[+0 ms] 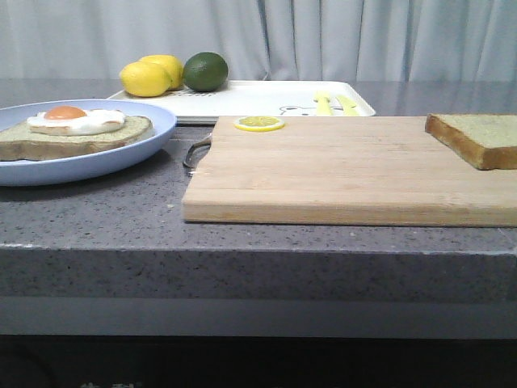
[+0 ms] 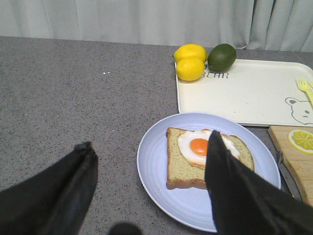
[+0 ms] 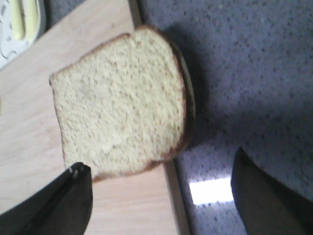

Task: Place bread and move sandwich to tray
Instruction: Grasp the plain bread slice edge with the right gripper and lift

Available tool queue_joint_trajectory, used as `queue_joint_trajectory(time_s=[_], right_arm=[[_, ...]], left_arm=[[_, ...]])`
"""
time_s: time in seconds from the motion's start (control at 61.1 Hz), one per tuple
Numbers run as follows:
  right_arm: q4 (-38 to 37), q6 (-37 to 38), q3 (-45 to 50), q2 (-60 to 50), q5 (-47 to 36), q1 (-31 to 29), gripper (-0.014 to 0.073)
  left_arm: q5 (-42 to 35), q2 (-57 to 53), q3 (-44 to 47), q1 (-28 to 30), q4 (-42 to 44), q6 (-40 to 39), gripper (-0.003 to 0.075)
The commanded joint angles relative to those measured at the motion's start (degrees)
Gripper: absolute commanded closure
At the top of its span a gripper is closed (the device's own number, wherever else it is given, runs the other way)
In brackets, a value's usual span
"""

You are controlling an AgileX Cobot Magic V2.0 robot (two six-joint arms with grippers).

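Note:
The bare bread slice [image 1: 477, 137] lies on the right end of the wooden cutting board [image 1: 339, 174], overhanging its edge; it fills the right wrist view [image 3: 120, 100]. The egg-topped slice [image 1: 73, 129] sits on the light-blue plate [image 1: 121, 153] at the left, also in the left wrist view [image 2: 205, 156]. The white tray [image 1: 266, 99] lies behind the board. My left gripper [image 2: 149, 156] is open above the counter, one finger over the plate. My right gripper [image 3: 161, 178] is open just short of the bread. Neither arm shows in the front view.
Two lemons [image 1: 153, 75] and an avocado [image 1: 205, 71] sit at the tray's far left corner. A lemon slice [image 1: 259, 124] lies on the board's far edge. Yellow cutlery [image 1: 335, 103] lies on the tray. The grey counter's front edge [image 1: 258, 242] is near.

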Motion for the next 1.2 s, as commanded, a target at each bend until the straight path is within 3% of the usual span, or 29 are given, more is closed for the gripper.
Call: queue_joint_trajectory(time_s=[0.0, 0.54, 0.9, 0.982, 1.179], right_arm=[[9.73, -5.54, -2.06, 1.9, 1.28, -2.42, 0.0003], [22.2, -17.49, -2.43, 17.5, 12.31, -2.43, 0.0003], [23.26, -18.91, -2.43, 18.67, 15.86, 0.13, 0.0006], [23.35, -18.91, -2.43, 18.67, 16.18, 0.13, 0.0063], [23.86, -18.85, -2.43, 18.61, 16.18, 0.13, 0.0319]], left_arm=[[-4.9, 0.55, -1.57, 0.03, -0.08, -0.41, 0.0248], [-5.54, 0.55, -1.57, 0.03, -0.08, -0.41, 0.0248], [-5.54, 0.55, -1.57, 0.03, -0.08, -0.41, 0.0248], [-5.54, 0.55, -1.57, 0.03, -0.08, -0.41, 0.0248], [-5.54, 0.55, -1.57, 0.03, -0.08, -0.41, 0.0248]])
